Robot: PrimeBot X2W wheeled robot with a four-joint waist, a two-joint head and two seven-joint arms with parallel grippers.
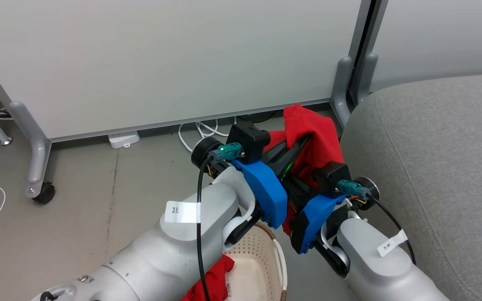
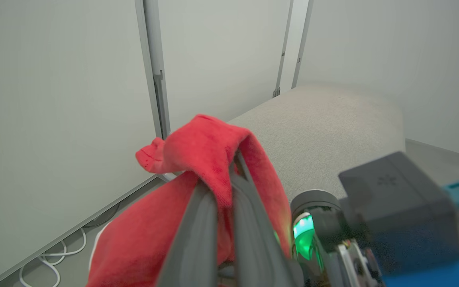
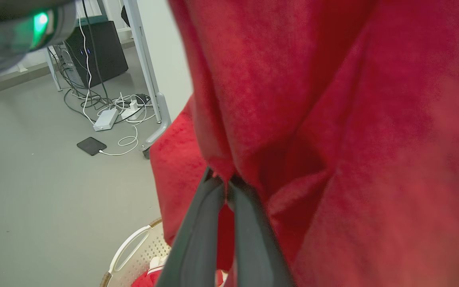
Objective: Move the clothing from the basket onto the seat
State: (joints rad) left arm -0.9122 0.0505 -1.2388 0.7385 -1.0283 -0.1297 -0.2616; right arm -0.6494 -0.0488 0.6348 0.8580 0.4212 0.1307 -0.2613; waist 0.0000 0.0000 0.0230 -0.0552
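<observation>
Both the left gripper (image 2: pixel 232 161) and right gripper (image 3: pixel 224 182) clench the bright red soft garment (image 1: pixel 318 127), with the large grey fabric seat (image 1: pixel 433 146) lying rightward, nearer the right arm.

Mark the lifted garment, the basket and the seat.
lifted garment (image 1: pixel 314 129), head view, upper fold.
basket (image 1: pixel 257 242), head view, perforated inner wall.
seat (image 1: pixel 433 146), head view, grey top surface.

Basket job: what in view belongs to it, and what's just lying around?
Job:
- garment, gripped by left hand and right hand
- basket
- clothes left in it
- seat

Lying about:
- cables
- power strip
- partition
</observation>
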